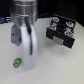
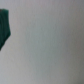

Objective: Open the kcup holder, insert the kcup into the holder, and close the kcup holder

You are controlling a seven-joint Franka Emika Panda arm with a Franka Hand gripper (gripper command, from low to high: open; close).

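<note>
Surface: pale, plain tabletop under everything.
Gripper: the gripper hangs near the table; blur hides whether its fingers are spread or together, so I cannot tell.
Kcup: the kcup lies just beside the gripper, apart from it.
Kcup holder: the kcup holder sits well apart, beyond the arm.
Step advice: likely the pick; centre over the pod before closing.
Views: only the exterior view shows pod and holder; the wrist view shows bare table and a dark edge.

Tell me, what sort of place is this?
Probably a robot test bench: a white arm over a plain pale table, with a black kcup holder and a green-topped kcup set out.
</note>
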